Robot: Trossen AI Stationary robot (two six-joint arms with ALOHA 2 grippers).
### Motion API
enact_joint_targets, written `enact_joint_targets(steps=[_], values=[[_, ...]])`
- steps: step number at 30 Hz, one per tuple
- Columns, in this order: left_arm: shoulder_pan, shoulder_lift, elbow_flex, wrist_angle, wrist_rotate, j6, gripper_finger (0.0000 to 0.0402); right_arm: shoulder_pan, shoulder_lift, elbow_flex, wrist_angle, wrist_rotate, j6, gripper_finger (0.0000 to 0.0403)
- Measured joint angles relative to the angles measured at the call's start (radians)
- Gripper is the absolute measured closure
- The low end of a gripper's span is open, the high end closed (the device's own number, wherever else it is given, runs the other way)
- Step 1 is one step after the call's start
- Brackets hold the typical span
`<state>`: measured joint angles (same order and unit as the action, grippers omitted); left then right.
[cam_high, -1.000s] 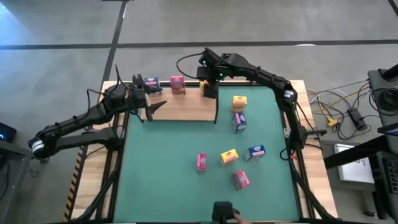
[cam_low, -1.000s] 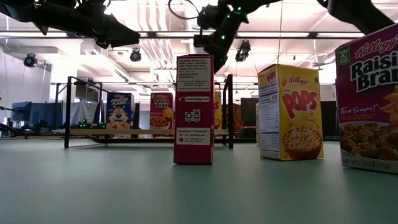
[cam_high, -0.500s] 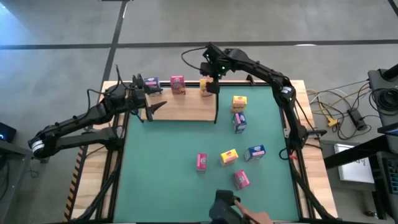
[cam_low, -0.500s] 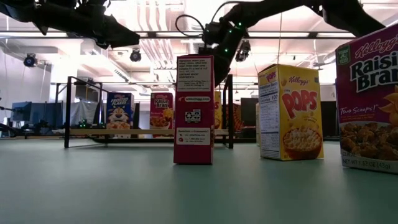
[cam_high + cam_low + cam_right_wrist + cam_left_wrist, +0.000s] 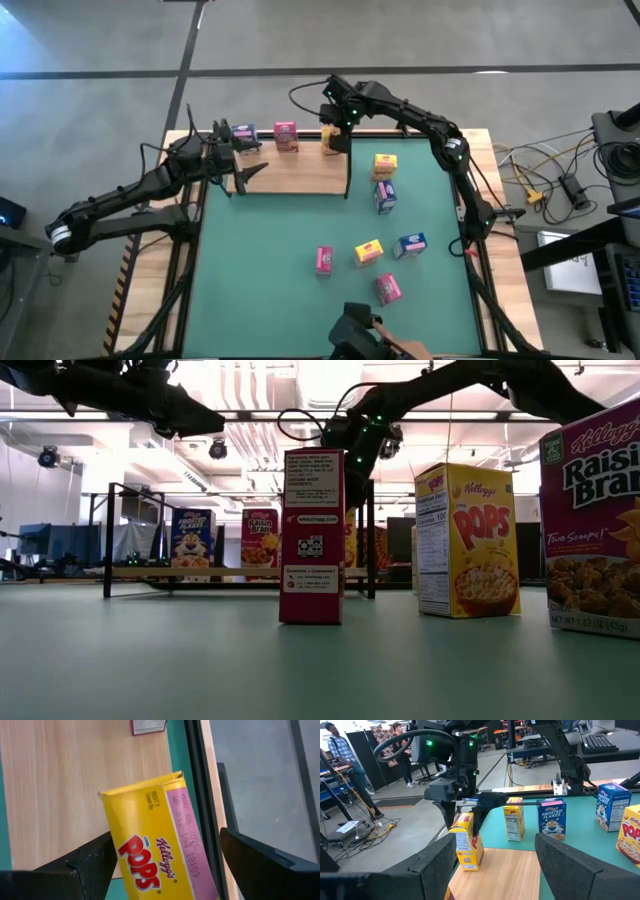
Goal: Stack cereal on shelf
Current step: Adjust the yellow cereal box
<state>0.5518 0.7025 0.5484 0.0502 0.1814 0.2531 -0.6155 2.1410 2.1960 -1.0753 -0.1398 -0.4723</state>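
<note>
The shelf (image 5: 290,172), a light-wood panel with black posts, lies at the far left of the green mat. On it stand a blue box (image 5: 243,133), a pink box (image 5: 286,135) and a yellow Pops box (image 5: 333,141), each on its base. My right gripper (image 5: 338,122) hangs open just above the yellow box (image 5: 150,855), with its fingers on either side of the box top (image 5: 462,820) and a narrow gap showing. My left gripper (image 5: 252,158) waits open over the shelf's left end. Several more boxes stand on the mat.
On the mat stand a yellow box (image 5: 385,163), two blue boxes (image 5: 385,197) (image 5: 411,245), another yellow box (image 5: 368,252) and two pink ones (image 5: 324,260) (image 5: 388,289). A person's hand (image 5: 385,345) reaches in at the near edge. Shelf posts (image 5: 347,170) stand beside the yellow box.
My right gripper has come down toward the yellow box and drawn slightly toward the far edge. The box stays standing at the shelf's right end. A person's hand has come further in at the table's near edge.
</note>
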Motion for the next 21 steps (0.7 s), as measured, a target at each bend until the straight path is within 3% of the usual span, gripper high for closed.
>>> enact_joint_targets(steps=[7, 15, 21], values=[[0.0, 0.0, 0.0, 0.0, 0.0, 0.0, 0.0147, 0.002, 0.0, 0.0, 0.004, -0.026, 0.027, 0.0082], [0.0, 0.0, -0.001, -0.002, 0.0, 0.0, 0.0147, 0.002, -0.002, 0.0, 0.003, -0.028, 0.025, 0.0151], [0.0, 0.0, -0.001, -0.002, 0.0, 0.0, 0.0147, 0.002, -0.002, 0.0, 0.011, -0.028, 0.12, 0.018]])
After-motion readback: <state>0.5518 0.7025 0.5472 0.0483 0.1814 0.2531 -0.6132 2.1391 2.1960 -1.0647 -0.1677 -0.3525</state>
